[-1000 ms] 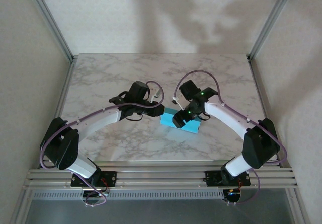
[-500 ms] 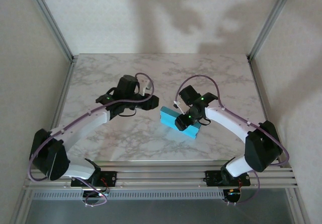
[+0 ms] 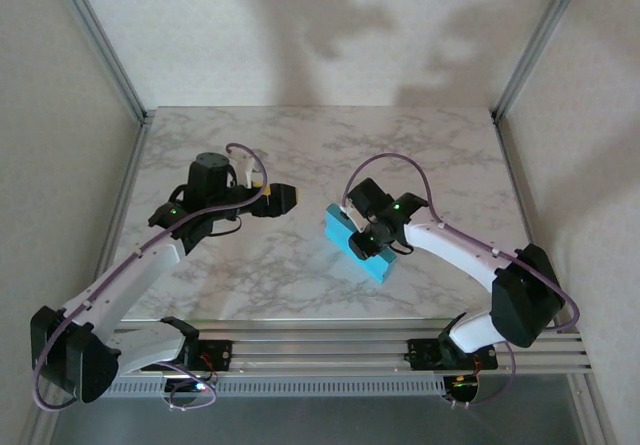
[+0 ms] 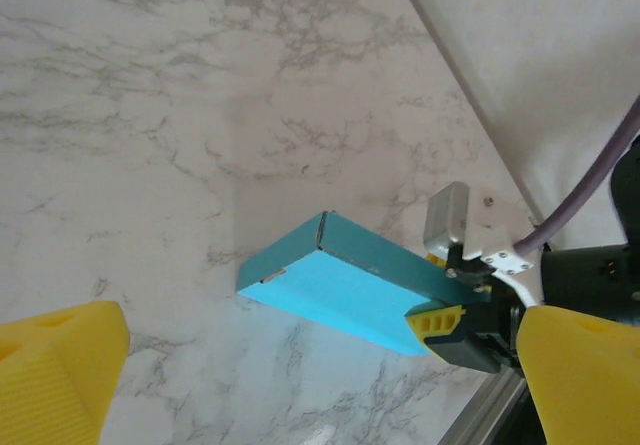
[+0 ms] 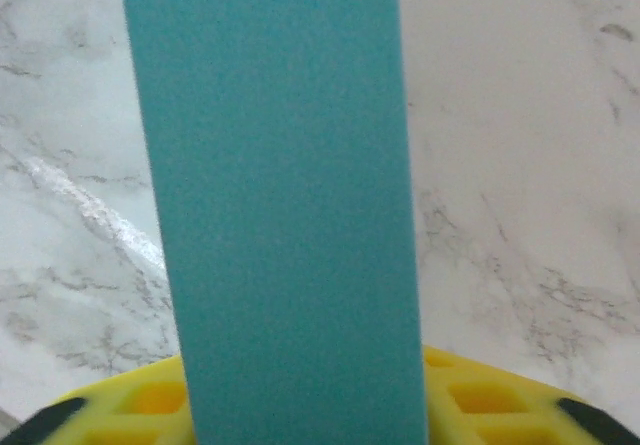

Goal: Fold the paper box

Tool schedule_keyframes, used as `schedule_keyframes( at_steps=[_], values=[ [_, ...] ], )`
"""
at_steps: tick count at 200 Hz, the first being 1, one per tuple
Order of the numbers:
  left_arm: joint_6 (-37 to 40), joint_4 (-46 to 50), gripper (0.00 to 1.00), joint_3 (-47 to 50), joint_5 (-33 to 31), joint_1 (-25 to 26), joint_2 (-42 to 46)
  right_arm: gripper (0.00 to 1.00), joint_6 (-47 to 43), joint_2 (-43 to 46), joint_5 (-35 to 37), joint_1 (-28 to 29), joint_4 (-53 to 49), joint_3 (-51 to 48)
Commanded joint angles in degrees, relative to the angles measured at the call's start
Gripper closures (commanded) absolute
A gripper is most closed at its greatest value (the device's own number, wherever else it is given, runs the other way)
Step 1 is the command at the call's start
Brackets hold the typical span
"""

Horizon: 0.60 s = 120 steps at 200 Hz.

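**Item count.** One table, marble-patterned. Two arms: left arm and right arm, each carrying one purple cable. Two grippers. One paper box.

**Paper box.** The box is turquoise-blue and folded into a long, flat block. In the top view it lies just right of the table's centre line, in the near half, and runs diagonally from far-left to near-right. In the left wrist view three of its faces show: a darker upper face, a darker end face and a brighter side face. A shadow falls on the table beside it. Whether its free end touches the table cannot be told.

**Right gripper**. It is clamped on the paper box. In the left wrist view one yellow finger presses against the bright face at one end of the box. In the right wrist view the box runs straight up the frame from between the yellow pads.

**Left gripper**. The jaws are spread wide and hold nothing. In the left wrist view its two yellow fingers sit at opposite lower corners of the frame. The gripper points toward the box and stands apart from it, left of the table's centre.
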State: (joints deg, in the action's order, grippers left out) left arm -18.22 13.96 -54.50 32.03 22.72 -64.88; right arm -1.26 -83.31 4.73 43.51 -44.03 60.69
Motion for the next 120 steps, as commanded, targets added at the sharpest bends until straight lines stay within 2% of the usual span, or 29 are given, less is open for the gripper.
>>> schedule_keyframes(
  at_steps=[1, 68, 120],
  values=[
    [0.9, -1.5, 0.01, 0.9, 2.2, -1.4, 2.6, 0.65, 0.1, 0.4, 6.8, 2.3, 1.1, 0.6],
    [1.4, -1.9, 0.01, 4.3, 2.2, -3.9, 7.8, 0.66, -4.8, -9.4, 27.9, 6.0, -1.1, 10.1],
    [3.5, 3.4, 0.01, 4.1, -2.3, -6.1, 12.7, 0.66, -8.8, -20.1, 38.3, 7.7, 4.6, 14.6]
  ],
)
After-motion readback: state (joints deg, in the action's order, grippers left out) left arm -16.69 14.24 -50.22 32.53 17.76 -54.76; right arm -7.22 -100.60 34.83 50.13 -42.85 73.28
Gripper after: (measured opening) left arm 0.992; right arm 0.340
